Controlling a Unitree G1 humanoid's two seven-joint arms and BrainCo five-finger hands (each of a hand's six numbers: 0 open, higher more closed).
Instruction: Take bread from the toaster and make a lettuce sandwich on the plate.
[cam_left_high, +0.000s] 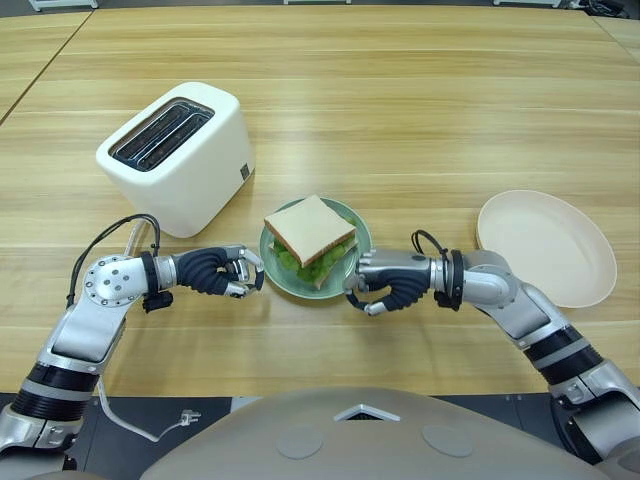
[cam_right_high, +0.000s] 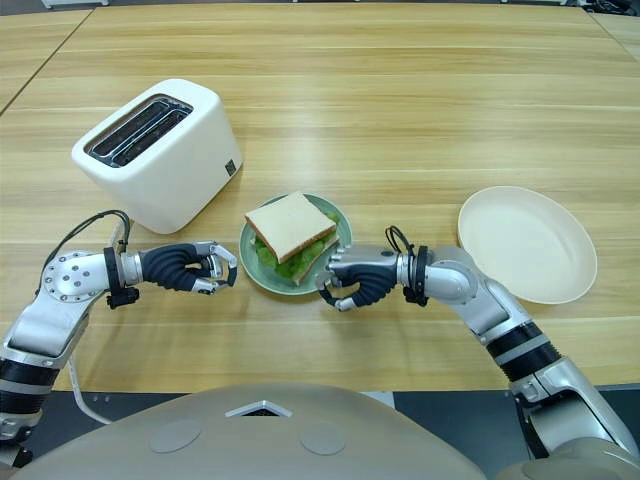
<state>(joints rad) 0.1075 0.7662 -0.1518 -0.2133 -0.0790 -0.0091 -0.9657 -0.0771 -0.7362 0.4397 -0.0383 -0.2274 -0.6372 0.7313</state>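
Two hands flank a green plate (cam_left_high: 296, 288) on the wooden table (cam_left_high: 420, 120). The left hand (cam_left_high: 232, 272) sits just beside its left rim and the right hand (cam_left_high: 385, 283) at its front right edge. Both have curled fingers with nothing in them. The right one is held above the rim, not touching it. On the plate lies the sandwich (cam_left_high: 310, 228); lettuce (cam_left_high: 322, 262) pokes out under the top slice, and the lower slice is mostly hidden. A white toaster (cam_left_high: 190, 175) stands behind the left hand, its slots too dark to see into. A cream plate (cam_left_high: 545, 245) lies well apart on the right.
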